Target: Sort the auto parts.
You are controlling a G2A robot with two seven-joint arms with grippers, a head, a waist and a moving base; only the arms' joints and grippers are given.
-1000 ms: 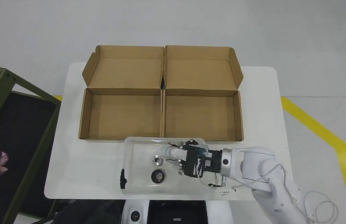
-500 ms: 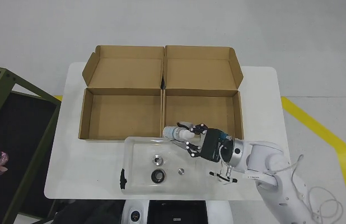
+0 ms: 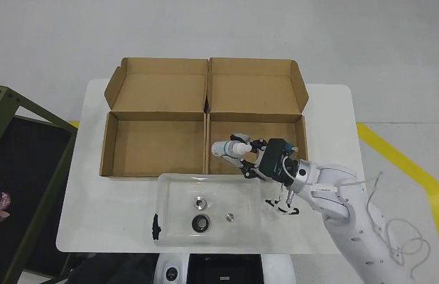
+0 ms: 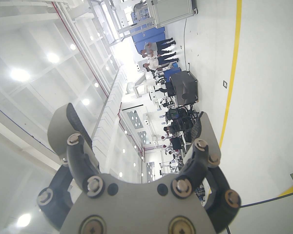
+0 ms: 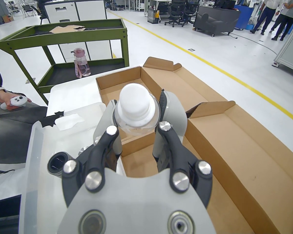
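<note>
While the right tool (image 5: 138, 113) is clamping the white-capped clear part (image 5: 134, 101) by its body over the right cardboard box (image 3: 276, 145), it's looking light, rigid — probably slick too.

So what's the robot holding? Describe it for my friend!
Look at the right cardboard box. Over its near-left corner the right pincer grips a clear part with a white cap. Its neighbours in the tray are silver or black.
</note>
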